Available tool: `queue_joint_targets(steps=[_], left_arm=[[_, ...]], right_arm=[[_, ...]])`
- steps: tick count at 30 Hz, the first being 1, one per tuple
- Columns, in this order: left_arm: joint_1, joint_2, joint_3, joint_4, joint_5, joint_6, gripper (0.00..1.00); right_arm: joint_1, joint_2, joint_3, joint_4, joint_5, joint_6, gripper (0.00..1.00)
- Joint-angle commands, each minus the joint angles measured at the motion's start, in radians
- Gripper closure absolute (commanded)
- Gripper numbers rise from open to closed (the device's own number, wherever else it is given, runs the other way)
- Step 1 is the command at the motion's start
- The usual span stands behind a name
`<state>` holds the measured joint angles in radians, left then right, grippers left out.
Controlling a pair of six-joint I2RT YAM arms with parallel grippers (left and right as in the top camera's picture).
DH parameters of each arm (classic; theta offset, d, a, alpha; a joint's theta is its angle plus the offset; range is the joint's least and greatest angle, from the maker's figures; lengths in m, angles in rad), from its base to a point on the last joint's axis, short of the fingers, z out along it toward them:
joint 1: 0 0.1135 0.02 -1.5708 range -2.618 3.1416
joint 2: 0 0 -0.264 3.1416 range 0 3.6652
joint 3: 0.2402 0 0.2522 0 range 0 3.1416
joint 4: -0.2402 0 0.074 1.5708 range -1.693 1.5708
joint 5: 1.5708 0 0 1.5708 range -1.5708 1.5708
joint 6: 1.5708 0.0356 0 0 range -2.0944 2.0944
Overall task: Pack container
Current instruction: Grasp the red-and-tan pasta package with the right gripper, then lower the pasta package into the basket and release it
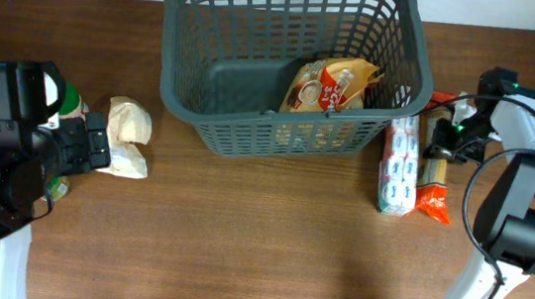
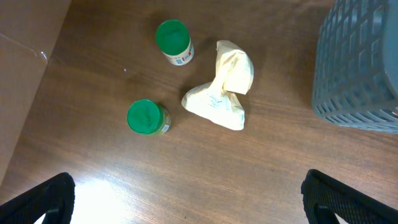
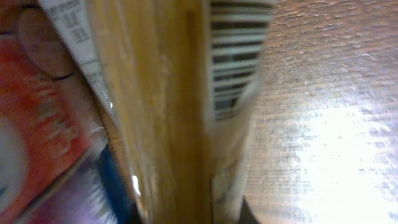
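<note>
The container point(image 1: 185, 81), a dark grey lattice basket, stands at the back middle with an orange snack bag point(image 1: 329, 84) inside; its corner shows in the left wrist view point(image 2: 360, 68). My left gripper point(image 2: 193, 202) is open and empty above bare table, short of a cream bag point(image 2: 224, 87) and two green-lidded jars point(image 2: 173, 38) point(image 2: 146, 117). In the overhead view it is point(image 1: 99, 144) next to the cream bag point(image 1: 128, 135). My right gripper point(image 3: 189, 214) sits close on both sides of a long pasta packet point(image 3: 161, 106) lying right of the basket point(image 1: 434, 177).
A white and pink wrapped pack point(image 1: 400, 168) lies between the basket and the pasta packet. A red pack point(image 3: 31, 112) lies beside the pasta packet. The jars are mostly hidden under my left arm in the overhead view. Open wood table lies in front point(image 1: 267, 249).
</note>
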<state>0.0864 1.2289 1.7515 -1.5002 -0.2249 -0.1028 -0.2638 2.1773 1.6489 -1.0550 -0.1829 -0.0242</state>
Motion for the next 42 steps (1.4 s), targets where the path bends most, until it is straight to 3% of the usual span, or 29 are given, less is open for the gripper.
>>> queue_joint_targets(steps=[1,5,11,15,17,21,25,29,36,42], left_arm=[[0.006,0.002,0.007,-0.001,0.0,-0.016,0.01],[0.006,0.002,0.007,0.0,0.0,-0.016,0.01],[0.006,0.002,0.007,-0.001,0.0,-0.016,0.01],[0.006,0.002,0.007,0.0,0.0,-0.016,0.01],[0.006,0.002,0.007,-0.001,0.0,-0.016,0.01],[0.006,0.002,0.007,0.0,0.0,-0.016,0.01],[0.006,0.002,0.007,-0.001,0.0,-0.016,0.01],[0.006,0.002,0.007,0.0,0.0,-0.016,0.01],[0.006,0.002,0.007,-0.001,0.0,-0.016,0.01],[0.006,0.002,0.007,-0.001,0.0,-0.016,0.01]], right_arm=[[-0.002,0.047,-0.01,-0.034,-0.002,0.053,0.96],[-0.007,-0.036,0.157,-0.149,0.003,0.052,0.96],[0.048,-0.248,0.618,-0.301,0.004,0.059,0.96],[0.164,-0.354,0.907,-0.299,0.066,0.053,0.96],[0.242,-0.367,0.994,-0.299,0.06,-0.037,0.96],[0.41,-0.364,1.02,-0.301,0.055,-0.259,0.96],[0.605,-0.29,1.012,-0.31,0.056,-0.741,0.96],[0.678,-0.171,1.011,-0.296,0.056,-1.067,0.96],[0.673,0.099,1.011,-0.17,0.064,-1.114,0.96],[0.661,0.27,1.011,-0.159,0.066,-1.096,0.96]])
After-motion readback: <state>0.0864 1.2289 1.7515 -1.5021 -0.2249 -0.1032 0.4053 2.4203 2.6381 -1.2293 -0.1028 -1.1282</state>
